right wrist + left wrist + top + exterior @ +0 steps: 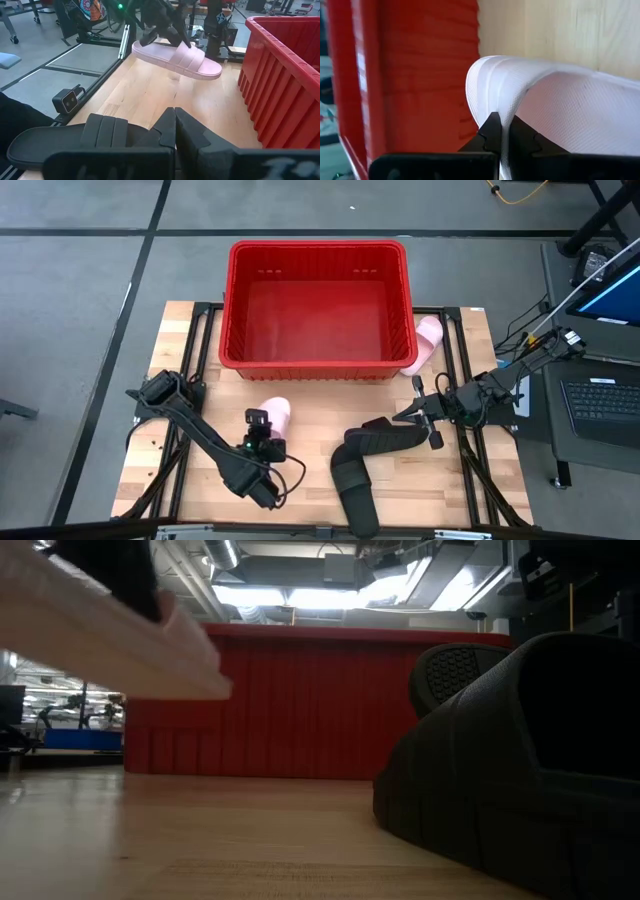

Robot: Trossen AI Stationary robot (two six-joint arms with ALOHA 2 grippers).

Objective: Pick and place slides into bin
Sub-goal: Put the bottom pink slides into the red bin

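The left gripper [262,423] has its jaws closed on a pink slide [276,416], lifted near the red bin [228,330]. The right gripper [418,413] hovers empty above a black slide [380,437].

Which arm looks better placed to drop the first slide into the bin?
Left, probably. Its end effector is shut on a pink slide held off the table, near the empty bin. The right end effector hovers empty above a black slide that seems to rest on the table.
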